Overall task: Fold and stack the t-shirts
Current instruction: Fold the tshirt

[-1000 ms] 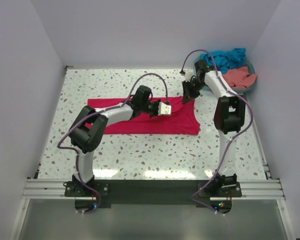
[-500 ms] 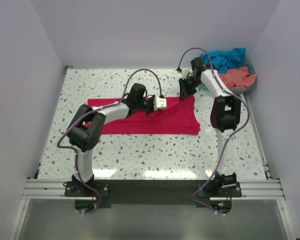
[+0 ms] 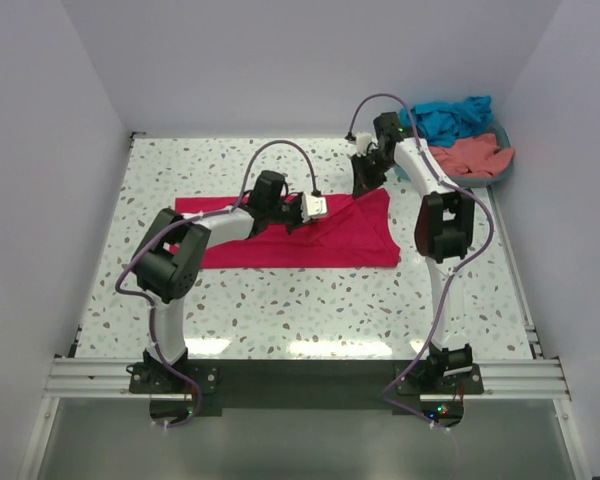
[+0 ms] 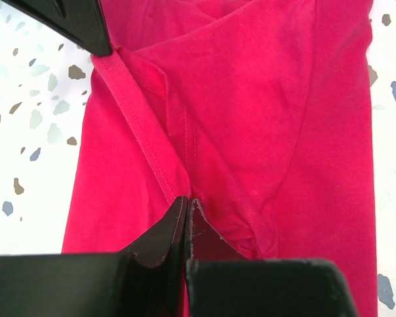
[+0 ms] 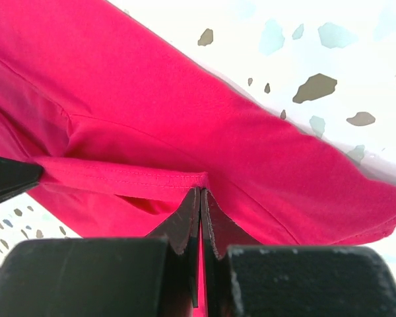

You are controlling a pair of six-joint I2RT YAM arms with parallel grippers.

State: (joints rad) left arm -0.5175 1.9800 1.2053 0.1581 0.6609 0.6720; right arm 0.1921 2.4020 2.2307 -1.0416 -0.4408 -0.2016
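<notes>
The crimson-pink t-shirt lies across the middle of the table, its right part lifted. My left gripper is shut on a fold of its cloth near the shirt's top edge. My right gripper is shut on a hemmed fold left of the shirt's far right corner and holds it up above the table. The hem runs taut between the two grippers. The teal-blue t-shirt and the salmon-coral t-shirt lie bunched in the basket at the back right.
The teal plastic basket stands in the back right corner by the wall. The speckled tabletop stretches in front of the shirt to the near rail. White walls close in the left, back and right sides.
Both grippers have moved leftward with the crimson-pink shirt's edge, the right one also toward the back of the table. The shirt's right top corner has stayed about where it was.
</notes>
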